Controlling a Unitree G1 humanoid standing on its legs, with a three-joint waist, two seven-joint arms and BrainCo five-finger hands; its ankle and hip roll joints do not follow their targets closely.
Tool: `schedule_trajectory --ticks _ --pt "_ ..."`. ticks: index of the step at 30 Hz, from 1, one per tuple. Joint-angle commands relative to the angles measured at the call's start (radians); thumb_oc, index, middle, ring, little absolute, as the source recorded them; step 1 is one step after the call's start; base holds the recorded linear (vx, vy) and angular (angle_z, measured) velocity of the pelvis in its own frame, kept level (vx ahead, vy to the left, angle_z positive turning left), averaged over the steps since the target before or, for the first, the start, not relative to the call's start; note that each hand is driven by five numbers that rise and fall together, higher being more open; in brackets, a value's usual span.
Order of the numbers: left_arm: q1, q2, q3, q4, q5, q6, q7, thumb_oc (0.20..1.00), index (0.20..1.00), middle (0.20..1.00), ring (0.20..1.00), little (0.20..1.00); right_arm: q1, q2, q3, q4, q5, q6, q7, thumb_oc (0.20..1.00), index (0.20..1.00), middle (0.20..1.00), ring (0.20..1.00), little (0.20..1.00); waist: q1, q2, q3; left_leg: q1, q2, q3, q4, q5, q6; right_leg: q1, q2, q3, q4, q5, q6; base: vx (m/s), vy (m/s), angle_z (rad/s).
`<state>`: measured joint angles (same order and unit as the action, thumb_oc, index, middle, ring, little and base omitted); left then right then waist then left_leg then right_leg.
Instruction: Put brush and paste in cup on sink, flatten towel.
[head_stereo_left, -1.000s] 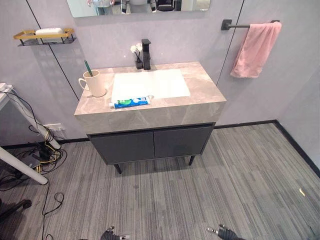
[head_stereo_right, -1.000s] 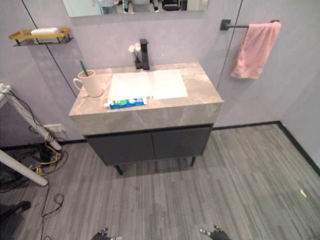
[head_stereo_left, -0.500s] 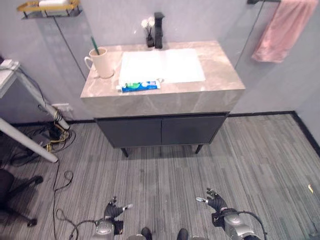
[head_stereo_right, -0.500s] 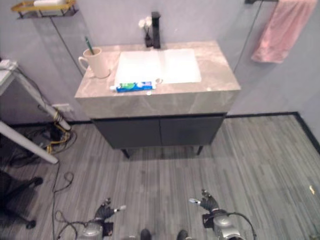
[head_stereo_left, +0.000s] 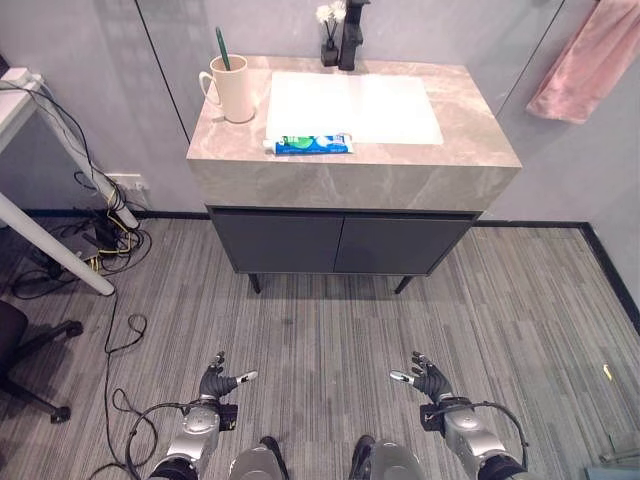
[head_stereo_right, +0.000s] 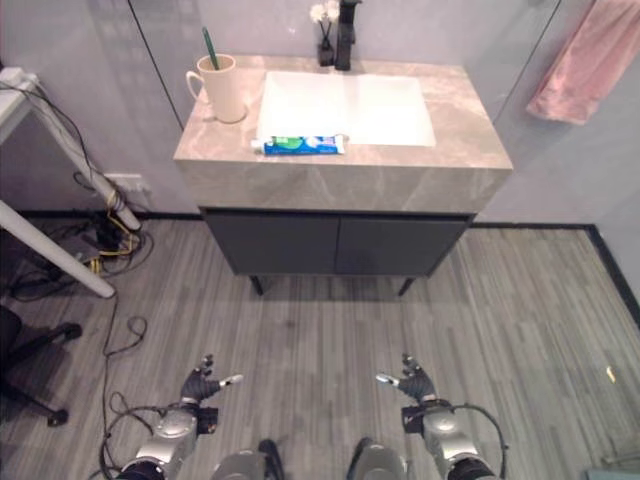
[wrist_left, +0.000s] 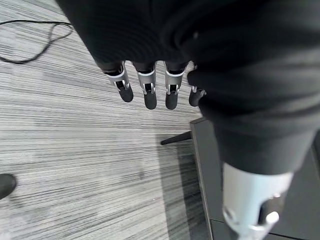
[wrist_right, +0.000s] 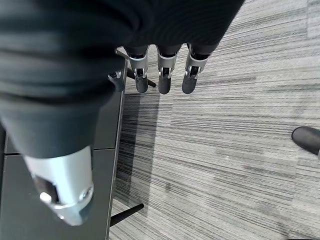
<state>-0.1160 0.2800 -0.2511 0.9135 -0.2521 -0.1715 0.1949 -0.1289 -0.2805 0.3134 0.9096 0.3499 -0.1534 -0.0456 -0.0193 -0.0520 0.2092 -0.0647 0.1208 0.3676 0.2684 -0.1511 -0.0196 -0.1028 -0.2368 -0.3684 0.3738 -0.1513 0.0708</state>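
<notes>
A bathroom, a stone sink counter (head_stereo_left: 400, 165) with a white basin (head_stereo_left: 352, 106), a black tap (head_stereo_left: 350, 20) at the far side, a pink towel (head_stereo_left: 588, 62) hanging far right

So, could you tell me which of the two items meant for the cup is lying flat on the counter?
The toothpaste tube: it lies flat at the basin's front edge, while the green toothbrush already stands in the cup.

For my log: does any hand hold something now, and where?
Nothing is held: the left hand and right hand hang open above the floor.
</notes>
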Motion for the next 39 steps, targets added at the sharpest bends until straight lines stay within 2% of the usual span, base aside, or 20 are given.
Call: schedule_trajectory --ticks 1,4,15,19,22,24,25,26,27,28,29,30,31,33,35,36,38,39 --pt "-0.009 0.018 -0.053 -0.093 0.068 -0.051 0.028 1.000 1.000 1.000 1.000 1.000 -0.020 -0.005 -0.025 -0.032 0.025 -0.054 -0.026 1.000 1.000 1.000 1.000 1.000 0.001 0.011 -0.021 0.041 0.003 0.000 -0.024 0.038 -0.010 0.011 -0.080 0.018 0.013 0.203 0.122 0.01 0.175 0.02" --pt "-0.003 0.039 -0.063 -0.169 0.091 -0.058 0.030 1.000 1.000 1.000 1.000 1.000 -0.018 0.001 -0.022 -0.050 0.032 -0.060 -0.019 1.000 1.000 1.000 1.000 1.000 0.009 0.009 -0.012 0.053 -0.019 -0.006 -0.026 0.024 0.005 0.019 -0.095 0.015 0.025 0.218 0.127 0.01 0.109 0.02" --pt "0.017 0.054 -0.085 -0.229 0.152 -0.060 0.031 1.000 1.000 1.000 1.000 1.000 -0.021 0.011 -0.019 -0.053 0.032 -0.063 -0.025 1.000 1.000 1.000 1.000 1.000 0.017 0.007 -0.015 0.090 -0.081 -0.012 -0.075 0.015 0.039 0.026 -0.122 0.026 0.033 0.309 0.146 0.01 0.077 0.02" --pt "0.045 0.049 -0.071 -0.254 0.164 -0.048 0.036 1.000 1.000 1.000 1.000 1.000 -0.018 0.006 -0.013 -0.074 0.018 -0.060 -0.037 1.000 1.000 1.000 1.000 1.000 0.009 0.037 -0.009 0.147 -0.112 -0.007 -0.161 0.034 0.074 -0.065 -0.147 0.076 0.197 0.409 0.159 0.02 0.168 -0.04" --pt "0.067 0.059 -0.060 -0.287 0.164 -0.045 0.028 1.000 1.000 1.000 1.000 1.000 -0.001 -0.011 -0.019 -0.131 -0.010 -0.060 -0.050 1.000 1.000 1.000 1.000 1.000 -0.008 0.059 0.003 0.202 -0.116 0.000 -0.243 0.050 0.085 -0.142 -0.145 0.081 0.303 0.414 0.165 0.06 0.140 -0.19" --pt "0.072 0.061 -0.055 -0.286 0.169 -0.041 0.026 1.000 1.000 1.000 1.000 1.000 0.011 -0.014 -0.021 -0.153 -0.016 -0.059 -0.050 1.000 1.000 1.000 1.000 1.000 -0.014 0.059 0.003 0.216 -0.123 0.001 -0.267 0.055 0.085 -0.152 -0.137 0.084 0.277 0.411 0.165 0.09 0.021 -0.09" --pt "0.073 0.062 -0.050 -0.277 0.179 -0.042 0.028 1.000 1.000 1.000 1.000 1.000 0.024 -0.016 -0.029 -0.156 -0.014 -0.061 -0.049 1.000 1.000 1.000 1.000 1.000 -0.020 0.053 0.001 0.224 -0.129 0.005 -0.284 0.059 0.079 -0.161 -0.128 0.084 0.216 0.407 0.164 0.21 -0.136 0.04" --pt "0.071 0.066 -0.045 -0.265 0.177 -0.044 0.030 1.000 1.000 1.000 1.000 1.000 0.050 -0.021 -0.057 -0.163 0.005 -0.066 -0.053 1.000 1.000 1.000 1.000 1.000 -0.033 0.030 -0.004 0.233 -0.138 0.002 -0.306 0.063 0.052 -0.164 -0.148 0.082 -0.033 0.449 0.170 0.28 -0.203 0.04" --pt "0.071 0.069 -0.039 -0.268 0.172 -0.046 0.028 1.000 1.000 1.000 1.000 1.000 0.062 -0.021 -0.069 -0.168 0.008 -0.067 -0.059 1.000 1.000 1.000 1.000 1.000 -0.037 0.027 -0.005 0.234 -0.131 -0.005 -0.310 0.063 0.034 -0.155 -0.158 0.065 -0.132 0.474 0.179 0.22 -0.195 0.06" --pt "0.071 0.069 -0.039 -0.268 0.172 -0.046 0.028 1.000 1.000 1.000 1.000 1.000 0.062 -0.021 -0.069 -0.168 0.008 -0.067 -0.059 1.000 1.000 1.000 1.000 1.000 -0.037 0.027 -0.005 0.234 -0.131 -0.005 -0.310 0.063 0.034 -0.154 -0.158 0.065 -0.133 0.475 0.179 0.23 -0.216 0.12" --pt "0.056 0.073 -0.039 -0.264 0.170 -0.048 0.028 1.000 1.000 1.000 1.000 1.000 0.072 -0.016 -0.081 -0.166 0.008 -0.067 -0.070 1.000 1.000 1.000 1.000 1.000 -0.043 0.015 -0.006 0.237 -0.118 -0.015 -0.306 0.057 0.002 -0.148 -0.173 0.054 -0.289 0.520 0.191 0.16 -0.149 0.18" --pt "0.055 0.073 -0.039 -0.264 0.170 -0.048 0.028 1.000 1.000 1.000 1.000 1.000 0.072 -0.016 -0.081 -0.166 0.008 -0.067 -0.071 1.000 1.000 1.000 1.000 1.000 -0.044 0.016 -0.005 0.238 -0.117 -0.016 -0.305 0.057 0.002 -0.145 -0.172 0.052 -0.292 0.521 0.191 0.26 -0.233 0.21" --pt "0.041 0.074 -0.039 -0.253 0.178 -0.051 0.035 1.000 1.000 1.000 1.000 1.000 0.071 -0.011 -0.089 -0.153 0.009 -0.068 -0.079 1.000 1.000 1.000 1.000 1.000 -0.045 0.013 -0.006 0.245 -0.104 -0.012 -0.305 0.051 -0.015 -0.144 -0.179 0.047 -0.349 0.537 0.191 0.24 -0.123 0.11" --pt "0.027 0.068 -0.045 -0.243 0.182 -0.051 0.046 1.000 1.000 1.000 1.000 1.000 0.072 -0.007 -0.096 -0.142 0.013 -0.065 -0.085 1.000 1.000 1.000 1.000 1.000 -0.042 0.016 -0.010 0.266 -0.091 -0.023 -0.303 0.025 -0.029 -0.138 -0.177 0.035 -0.374 0.545 0.191 0.36 -0.133 0.09" --pt "0.007 0.058 -0.061 -0.219 0.180 -0.050 0.054 1.000 1.000 1.000 1.000 1.000 0.087 -0.015 -0.097 -0.130 0.004 -0.061 -0.086 1.000 1.000 1.000 1.000 1.000 -0.060 -0.003 -0.021 0.292 -0.118 -0.043 -0.292 0.003 -0.031 -0.129 -0.174 0.056 -0.351 0.559 0.191 0.40 -0.114 0.02" --pt "0.007 0.058 -0.062 -0.219 0.180 -0.050 0.054 1.000 1.000 1.000 1.000 1.000 0.087 -0.015 -0.097 -0.130 0.004 -0.061 -0.086 1.000 1.000 1.000 1.000 1.000 -0.060 -0.002 -0.021 0.292 -0.118 -0.043 -0.291 0.002 -0.032 -0.128 -0.174 0.056 -0.351 0.559 0.191 0.47 -0.127 0.24" --pt "-0.005 0.046 -0.074 -0.222 0.174 -0.048 0.056 1.000 1.000 1.000 1.000 1.000 0.095 -0.035 -0.094 -0.137 -0.004 -0.061 -0.082 1.000 1.000 1.000 1.000 1.000 -0.082 0.021 -0.035 0.319 -0.093 -0.078 -0.275 -0.004 -0.048 -0.132 -0.139 0.054 -0.288 0.490 0.191 0.41 -0.112 0.75" --pt "-0.005 0.046 -0.074 -0.222 0.174 -0.048 0.056 1.000 1.000 1.000 1.000 1.000 0.094 -0.035 -0.094 -0.137 -0.004 -0.061 -0.082 1.000 1.000 1.000 1.000 1.000 -0.083 0.018 -0.037 0.317 -0.096 -0.079 -0.276 -0.002 -0.048 -0.134 -0.142 0.054 -0.288 0.491 0.191 0.30 -0.087 0.63"
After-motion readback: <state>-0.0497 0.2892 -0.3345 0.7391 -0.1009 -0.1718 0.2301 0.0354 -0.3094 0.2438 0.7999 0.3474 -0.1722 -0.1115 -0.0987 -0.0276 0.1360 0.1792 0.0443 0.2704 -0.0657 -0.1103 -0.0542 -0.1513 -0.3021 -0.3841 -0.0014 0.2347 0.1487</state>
